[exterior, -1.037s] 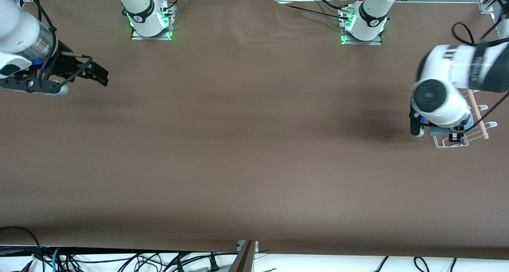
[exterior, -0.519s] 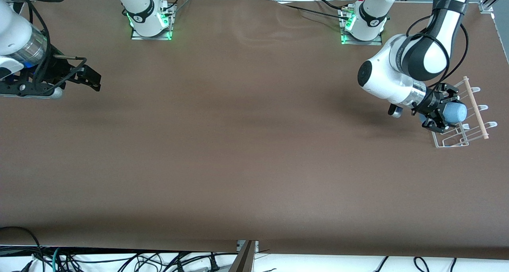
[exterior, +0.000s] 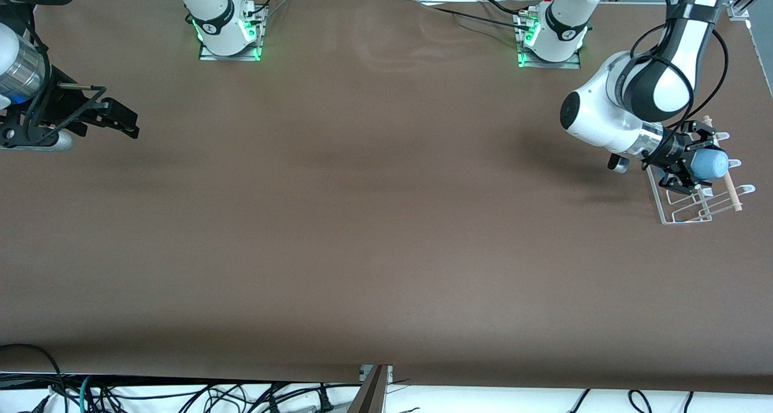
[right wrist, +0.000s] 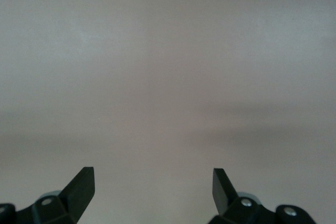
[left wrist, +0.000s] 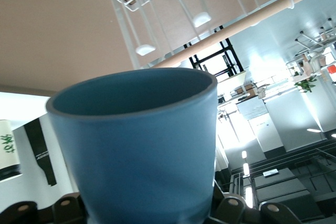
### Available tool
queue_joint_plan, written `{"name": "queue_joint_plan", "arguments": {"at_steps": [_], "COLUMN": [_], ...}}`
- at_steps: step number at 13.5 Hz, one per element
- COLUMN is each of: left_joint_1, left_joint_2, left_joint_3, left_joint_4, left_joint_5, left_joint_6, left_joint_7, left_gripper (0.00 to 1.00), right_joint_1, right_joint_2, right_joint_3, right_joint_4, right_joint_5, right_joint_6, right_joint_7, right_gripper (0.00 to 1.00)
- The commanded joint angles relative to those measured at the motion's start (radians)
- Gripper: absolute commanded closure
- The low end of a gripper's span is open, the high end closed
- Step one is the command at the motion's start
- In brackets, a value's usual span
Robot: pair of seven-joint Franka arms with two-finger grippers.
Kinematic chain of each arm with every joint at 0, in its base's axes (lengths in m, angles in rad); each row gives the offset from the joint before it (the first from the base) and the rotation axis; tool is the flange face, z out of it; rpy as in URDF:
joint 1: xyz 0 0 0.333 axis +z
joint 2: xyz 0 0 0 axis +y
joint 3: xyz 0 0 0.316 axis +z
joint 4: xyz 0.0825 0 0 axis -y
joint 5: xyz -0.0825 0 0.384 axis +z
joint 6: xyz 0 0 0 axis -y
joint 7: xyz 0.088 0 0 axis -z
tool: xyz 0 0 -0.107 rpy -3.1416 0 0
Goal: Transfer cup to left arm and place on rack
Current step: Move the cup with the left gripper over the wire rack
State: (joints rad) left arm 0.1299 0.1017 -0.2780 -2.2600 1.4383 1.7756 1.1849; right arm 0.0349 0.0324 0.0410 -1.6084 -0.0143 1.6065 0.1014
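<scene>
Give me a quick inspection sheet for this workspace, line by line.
Surface: brown table, bare apart from the rack.
Job's things: blue cup held upside down over the white wire rack, at the left arm's end of the table; not yet set down.
Clutter: nothing seen.
Grippers: left gripper shut on the cup; right gripper open, waiting over the right arm's end.
Cables: black cable arching from the left wrist.
Surroundings: loose cords below the table's near edge.
</scene>
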Motion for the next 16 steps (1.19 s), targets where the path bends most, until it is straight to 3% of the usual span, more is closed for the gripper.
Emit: {"name": "queue_joint_plan", "arguments": {"at_steps": [1,6,16], "left_joint_1": [0.052,0.100,0.116], "left_joint_2": [-0.036,-0.071,-0.125], "left_joint_3": [0.011,0.100,0.099], "left_joint_4": [-0.053,-0.145,-0.354], "left_joint_5": [0.031,0.134,0.289], "left_joint_6": [0.018,0.076,0.074], "left_joint_7": [0.030,0.018,-0.240], "left_gripper": [1.00,1.00,1.00], "right_joint_1": [0.002,0.002,0.005], "right_joint_2": [0.001,0.001,0.006], "right_joint_3": [-0.018,-0.018,-0.016], "right_joint_4": [0.025,0.025,0.024], "right_joint_5": [0.022,0.020,0.020], "right_joint_6": [-0.016,-0.019,-0.019], "right_joint_7": [-0.067,-0.078,-0.074], "right_gripper": [0.01,0.01,0.01]}}
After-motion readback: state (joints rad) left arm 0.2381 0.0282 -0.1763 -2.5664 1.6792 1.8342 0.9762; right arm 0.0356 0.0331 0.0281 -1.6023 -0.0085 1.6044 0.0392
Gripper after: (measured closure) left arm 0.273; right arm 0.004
